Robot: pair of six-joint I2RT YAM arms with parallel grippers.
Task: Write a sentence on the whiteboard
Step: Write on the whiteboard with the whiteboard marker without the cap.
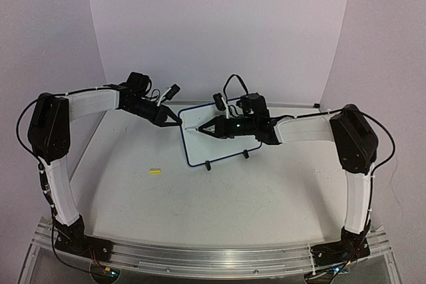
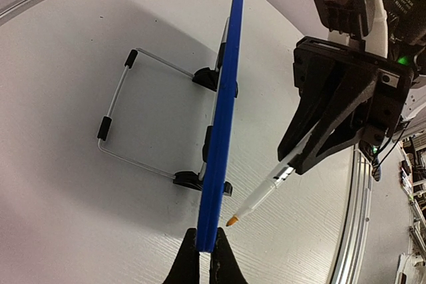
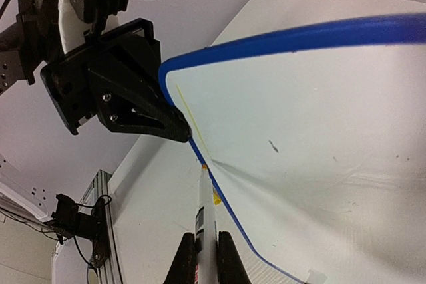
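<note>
Left claw (image 2: 206, 254) on the whiteboard (image 1: 200, 149), right claw (image 3: 205, 247) on a marker (image 2: 263, 194)

The left claw is pinched tight on the board's blue rim. The right claw is clamped around the white marker, whose yellow tip sits just beside that rim. A faint yellow stroke (image 3: 188, 119) runs near the board's edge. The board is propped on its wire stand (image 2: 116, 108) mid-counter (image 1: 233, 211), and a small yellow piece (image 1: 155, 171) lies apart from it.

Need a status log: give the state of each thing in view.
whiteboard: propped on its wire stand
marker: uncapped, tip near the board's rim
yellow cap: off, lying on the table
left gripper: shut on the whiteboard's rim
right gripper: shut on the marker
sentence: only a faint yellow stroke shows
</note>
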